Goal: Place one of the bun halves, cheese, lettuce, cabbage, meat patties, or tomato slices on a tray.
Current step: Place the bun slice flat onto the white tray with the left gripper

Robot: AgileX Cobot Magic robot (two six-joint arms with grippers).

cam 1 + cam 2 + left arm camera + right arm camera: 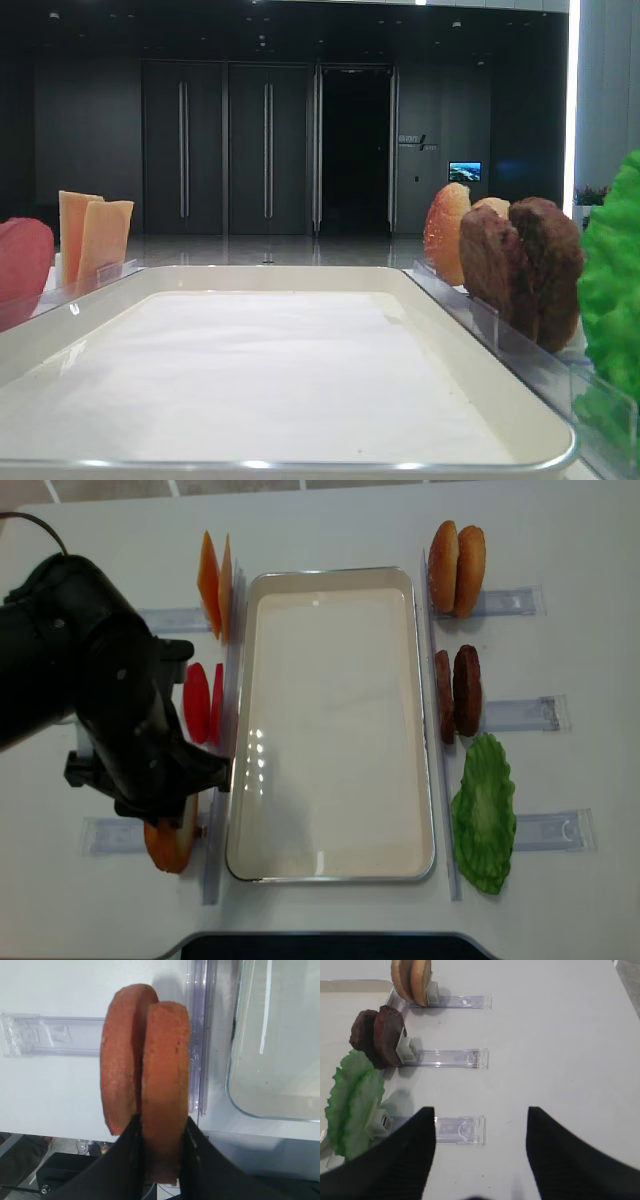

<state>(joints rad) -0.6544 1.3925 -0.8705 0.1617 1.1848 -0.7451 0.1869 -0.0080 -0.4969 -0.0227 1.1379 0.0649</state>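
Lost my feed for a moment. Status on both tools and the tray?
Left tool shut on a bun half at its rack. Right tool open, empty, hovering over the table. Tray bare, nothing blocking it.

Left arm [90, 695]: bulky, matte black, rounded housings; thin black cable looping from its upper end. Left hand [162, 1160]: black, textured tapering fingers. Right hand [480, 1155]: two broad black fingers, finely ribbed surface.
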